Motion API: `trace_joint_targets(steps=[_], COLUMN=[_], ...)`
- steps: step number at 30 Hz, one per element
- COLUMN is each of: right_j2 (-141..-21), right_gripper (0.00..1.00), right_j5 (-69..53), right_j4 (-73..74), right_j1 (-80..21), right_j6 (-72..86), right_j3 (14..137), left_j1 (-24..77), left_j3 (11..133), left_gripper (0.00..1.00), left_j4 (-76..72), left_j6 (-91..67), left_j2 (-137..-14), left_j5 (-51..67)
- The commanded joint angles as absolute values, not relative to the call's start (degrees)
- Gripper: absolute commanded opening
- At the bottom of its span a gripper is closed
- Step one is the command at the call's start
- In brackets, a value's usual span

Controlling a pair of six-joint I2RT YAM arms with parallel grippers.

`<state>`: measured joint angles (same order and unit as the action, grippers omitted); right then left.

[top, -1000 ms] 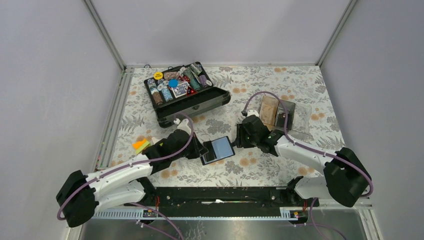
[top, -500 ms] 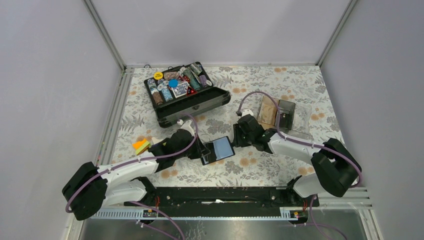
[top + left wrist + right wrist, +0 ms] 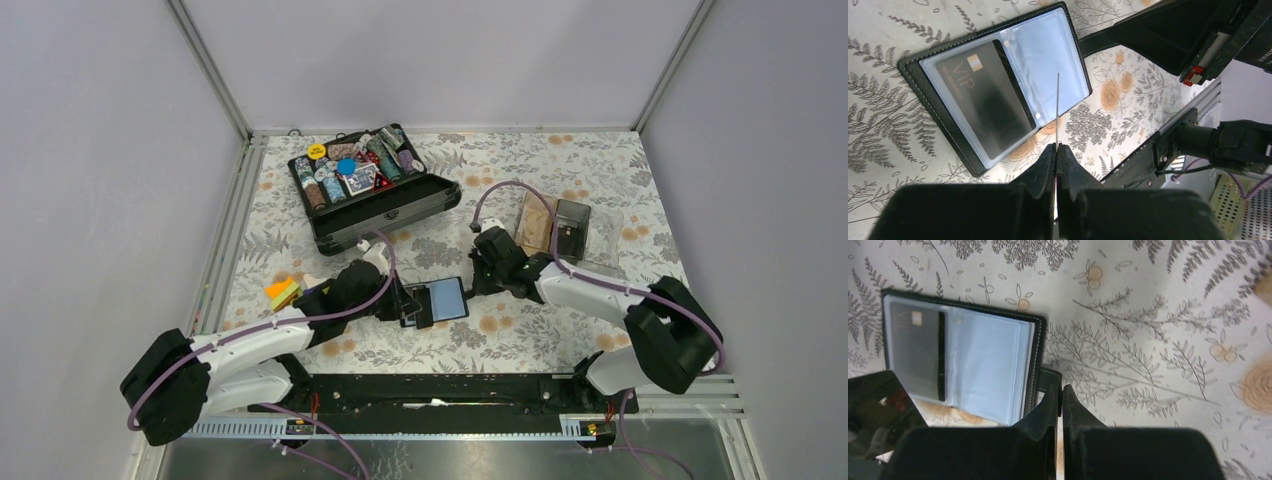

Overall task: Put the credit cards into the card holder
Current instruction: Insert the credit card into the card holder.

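The black card holder [image 3: 440,299] lies open on the floral cloth between the two arms. Its blue-grey pockets [image 3: 1048,65] face up, and a dark card marked VIP [image 3: 985,100] sits in one pocket. My left gripper [image 3: 1056,146] is shut on a thin credit card [image 3: 1057,110], seen edge-on and standing over the holder's open page. My right gripper [image 3: 1060,387] is shut on the holder's black closing tab [image 3: 1049,376] at its right edge. Yellow-orange cards [image 3: 282,291] lie far left. A tan card [image 3: 538,222] rests in the clear tray.
A large black chip case [image 3: 375,185] full of poker chips stands open at the back left. The clear acrylic tray [image 3: 590,235] sits behind the right arm. A metal rail [image 3: 225,240] runs along the left edge of the cloth.
My right gripper has shut on the holder's tab; it stood open before. The left gripper has edged in with its card, now over the holder's left side.
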<state>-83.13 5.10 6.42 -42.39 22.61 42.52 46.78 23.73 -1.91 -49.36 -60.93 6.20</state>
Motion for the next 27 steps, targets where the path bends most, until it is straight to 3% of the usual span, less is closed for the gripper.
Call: trace_joint_targets(steps=[1,9,27], right_j2=[-76.34,-69.29,-72.68], right_gripper=[0.00,0.00,0.00], right_j5=[4.71,4.56,10.46], right_j4=[15.43,22.31,23.36], right_j1=[-42.89,-42.89,-42.87], right_j6=[23.88,24.57,24.26], right_j3=[42.41,41.18,40.51], left_j1=[46.87,49.11,48.78], left_j3=[22.59,22.33,28.65], left_gripper=[0.00,0.00,0.00], left_j4=[-6.29,-14.56,-17.23], left_j6=[-48.53,-52.55,-49.92], left_j2=[-58.67,-64.39,-76.29], left_j5=[9.53,11.66,15.42])
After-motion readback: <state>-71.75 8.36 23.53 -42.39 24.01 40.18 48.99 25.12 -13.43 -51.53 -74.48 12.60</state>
